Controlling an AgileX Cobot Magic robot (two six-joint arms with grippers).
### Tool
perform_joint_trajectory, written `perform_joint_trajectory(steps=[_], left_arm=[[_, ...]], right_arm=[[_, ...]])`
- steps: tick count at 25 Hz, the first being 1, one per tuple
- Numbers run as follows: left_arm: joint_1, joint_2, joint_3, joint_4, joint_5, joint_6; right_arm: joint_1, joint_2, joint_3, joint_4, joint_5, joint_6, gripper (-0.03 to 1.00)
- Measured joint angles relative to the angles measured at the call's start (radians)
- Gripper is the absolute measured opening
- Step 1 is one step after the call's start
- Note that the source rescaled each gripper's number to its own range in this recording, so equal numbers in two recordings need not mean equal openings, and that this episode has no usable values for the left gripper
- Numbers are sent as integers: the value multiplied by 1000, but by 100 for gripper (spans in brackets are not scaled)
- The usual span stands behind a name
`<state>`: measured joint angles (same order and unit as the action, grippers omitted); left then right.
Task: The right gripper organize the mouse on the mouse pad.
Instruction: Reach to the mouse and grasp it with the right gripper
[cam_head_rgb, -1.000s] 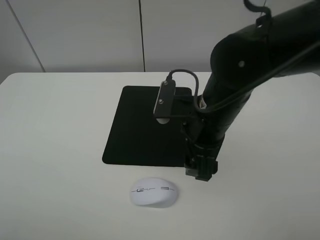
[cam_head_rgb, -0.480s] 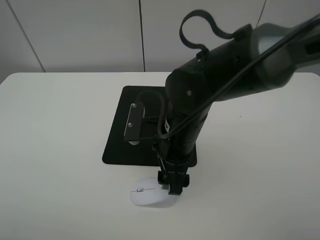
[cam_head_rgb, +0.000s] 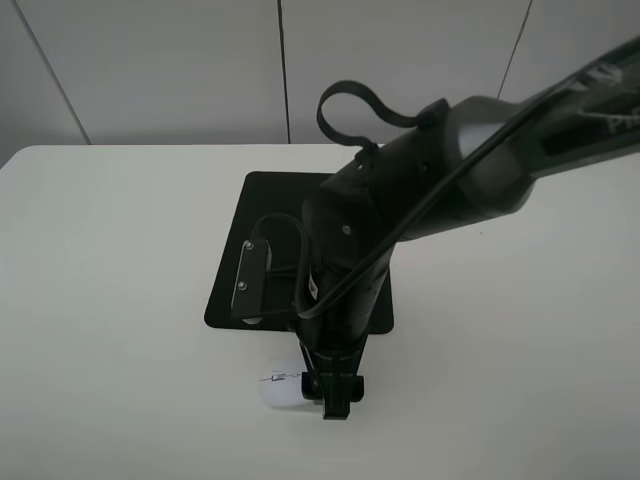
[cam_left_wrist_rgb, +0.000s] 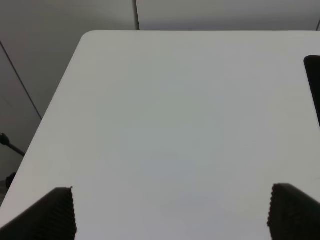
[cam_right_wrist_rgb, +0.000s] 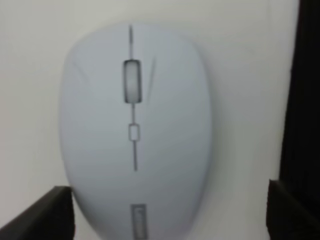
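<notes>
Mouse (cam_right_wrist_rgb: 135, 135) first: a small white wireless one, lying on the white counter (cam_head_rgb: 120, 260) just off the mouse pad (cam_head_rgb: 265, 215), at about six o'clock from the pad's near edge. From across the room most of it is hidden under the arm, and only its nine o'clock end peeks out.

The right tool (cam_head_rgb: 335, 395) hangs right over it. In its own wrist camera the jaws stand wide, one fingertip off each long flank of the mouse, neither one touching as far as I can make out. The left tool (cam_left_wrist_rgb: 172, 215) is spread wide too, over bare counter well off at the nine o'clock side, with nothing between its tips.

To my eye the mouse will be light and stiff, a hard plastic shell that won't give under a pinch. It also looks smooth and rounded (the sort of shape that squirts out of a careless squeeze). I'd judge the two long flanks the right place to hold it, low down near the widest part, where the sides are closest to parallel. The domed back offers no purchase, and the grey scroll wheel (cam_right_wrist_rgb: 132, 81) and buttons are best left unpressed. A moderate squeeze should be enough for something this light.
</notes>
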<state>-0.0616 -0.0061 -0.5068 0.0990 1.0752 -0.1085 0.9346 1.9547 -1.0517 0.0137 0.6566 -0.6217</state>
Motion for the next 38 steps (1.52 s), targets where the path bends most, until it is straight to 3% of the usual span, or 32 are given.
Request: perform_joint_trajectory(steps=[8, 33, 35, 36, 37, 38], left_arm=[[0, 0, 0, 0, 0, 0], [0, 0, 0, 0, 0, 0], [0, 0, 0, 0, 0, 0], [0, 0, 0, 0, 0, 0], [0, 0, 0, 0, 0, 0], [0, 0, 0, 0, 0, 0]], right_arm=[[2, 3, 0, 13, 14, 0, 69], [13, 84, -8, 17, -65, 3, 66], [13, 86, -10, 17, -63, 3, 50], [13, 86, -10, 17, -63, 3, 36], [13, 86, -10, 17, -63, 3, 12], [13, 86, -10, 17, -64, 3, 0]])
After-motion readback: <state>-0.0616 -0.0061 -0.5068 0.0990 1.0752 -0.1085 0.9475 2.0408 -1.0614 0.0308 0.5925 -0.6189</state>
